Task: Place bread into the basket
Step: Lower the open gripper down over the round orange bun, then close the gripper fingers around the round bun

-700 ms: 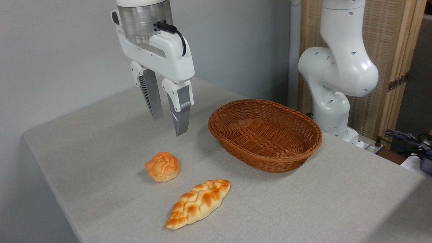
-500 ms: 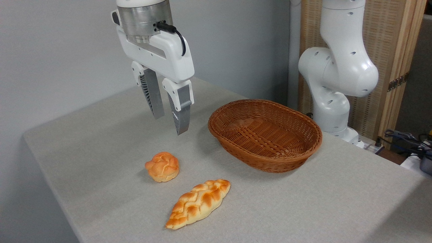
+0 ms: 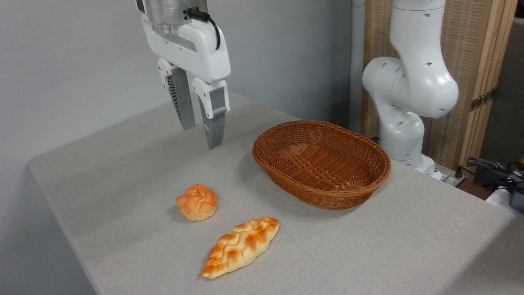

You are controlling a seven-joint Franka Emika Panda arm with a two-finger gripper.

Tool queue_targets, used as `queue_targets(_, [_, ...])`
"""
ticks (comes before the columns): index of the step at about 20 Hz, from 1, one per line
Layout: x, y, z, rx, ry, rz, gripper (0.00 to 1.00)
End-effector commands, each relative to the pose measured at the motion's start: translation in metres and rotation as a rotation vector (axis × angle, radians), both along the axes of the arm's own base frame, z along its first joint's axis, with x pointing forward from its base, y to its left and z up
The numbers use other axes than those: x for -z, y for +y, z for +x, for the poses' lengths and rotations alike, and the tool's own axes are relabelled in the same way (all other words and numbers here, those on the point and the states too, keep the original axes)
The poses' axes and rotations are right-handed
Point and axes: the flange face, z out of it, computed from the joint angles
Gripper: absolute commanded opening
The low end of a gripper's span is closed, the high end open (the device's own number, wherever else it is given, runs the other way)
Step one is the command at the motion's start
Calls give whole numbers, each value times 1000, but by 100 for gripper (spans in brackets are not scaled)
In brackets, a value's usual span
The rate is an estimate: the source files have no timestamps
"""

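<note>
The bread (image 3: pixel 197 202), a small round orange knotted bun, lies on the grey table (image 3: pixel 123 164) left of centre. The basket (image 3: pixel 321 162), an oval brown wicker one, sits to its right and further back, with nothing inside. My gripper (image 3: pixel 201 137) hangs in the air above and behind the bun, left of the basket. Its two grey fingers (image 3: pixel 213 119) point down with a wide gap between them and hold nothing.
A longer braided loaf (image 3: pixel 241 246) lies in front of the bun, near the table's front edge. The arm's white base (image 3: pixel 405 106) stands behind the basket at the right. Cables (image 3: pixel 495 172) lie at the far right, off the table.
The gripper has risen and shifted slightly left and back, away from the bun. Its fingers keep the same gap. Bun, loaf and basket have not moved.
</note>
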Motion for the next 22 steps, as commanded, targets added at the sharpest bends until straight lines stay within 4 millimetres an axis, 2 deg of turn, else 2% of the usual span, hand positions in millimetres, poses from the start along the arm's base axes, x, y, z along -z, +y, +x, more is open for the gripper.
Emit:
queue_targets(1, [22, -8, -17, 11, 33, -20, 100])
queue_targets(2, [24, -9, -13, 10, 2, -25, 100])
queue_targets(4, [39, -15, -6, 16, -56, -31, 100])
queue_targets(7, [82, -36, -5, 134, -93, 19, 100])
queue_targets(8, [97, -37, -6, 179, -92, 39, 100])
queue_targets(13, [153, -58, -16, 314, -1, 52, 100])
queue_targets(17, [195, -82, 1, 351, -14, 48, 100])
queue_targets(22, [200, -87, 6, 372, -44, 51, 100])
